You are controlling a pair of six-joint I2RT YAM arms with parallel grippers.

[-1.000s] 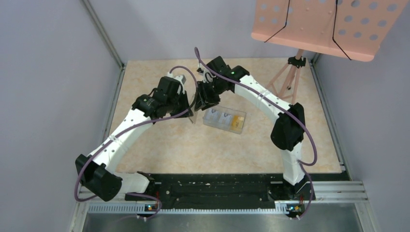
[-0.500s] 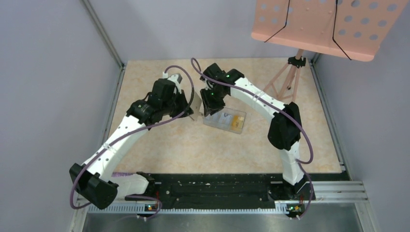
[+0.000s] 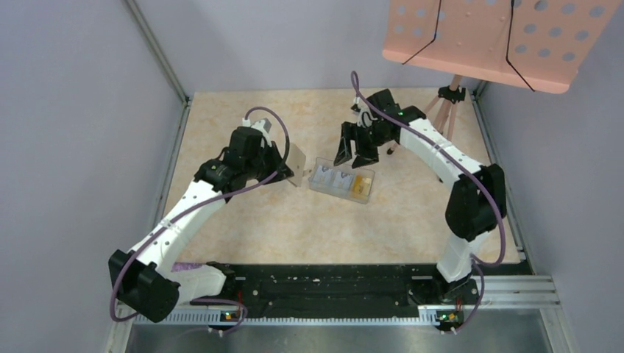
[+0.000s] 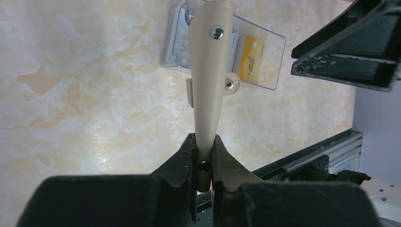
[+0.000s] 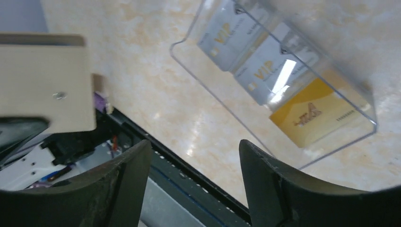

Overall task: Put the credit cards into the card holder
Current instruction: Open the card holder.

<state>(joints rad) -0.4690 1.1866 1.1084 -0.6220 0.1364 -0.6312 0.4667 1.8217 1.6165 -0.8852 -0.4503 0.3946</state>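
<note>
**Card holder clamped on the left, cards lying in the tray**

Nearest, along the front edge of the table (image 3: 294, 228): the black rail (image 3: 324, 287) with both arm bases. From the left base, a long reach up and inward to the left pincer (image 4: 203, 144), jaws pressed together on the bottom edge of the card holder (image 4: 208, 85). Held upright and seen edge-on from the left wrist: tan, thin, one shiny stud near the top and a small tab with a second stud on its side. From above, just beside the left end of the clear tray (image 5: 198, 71); touching it or not, impossible to tell.

Next out, near the middle of the table: the tray, lying flat and slightly skewed. Inside, the credit cards (image 5: 265, 71), three in a row, flat and face up. Two silver cards (image 5: 222, 38) marked VIP toward the card holder, then one yellow card (image 5: 312, 116) at the end away from it.

Just past the tray's far side: the right pincer (image 5: 194, 149), jaws wide apart, gripping nothing. Pointed down, with the tray and cards in plain view between its dark fingers (image 5: 127, 189). Not touching the tray or the card holder.

Farthest, at the back right corner: a pink perforated music stand (image 3: 500, 37) on a tripod (image 3: 438, 118), well apart from the tray.
</note>
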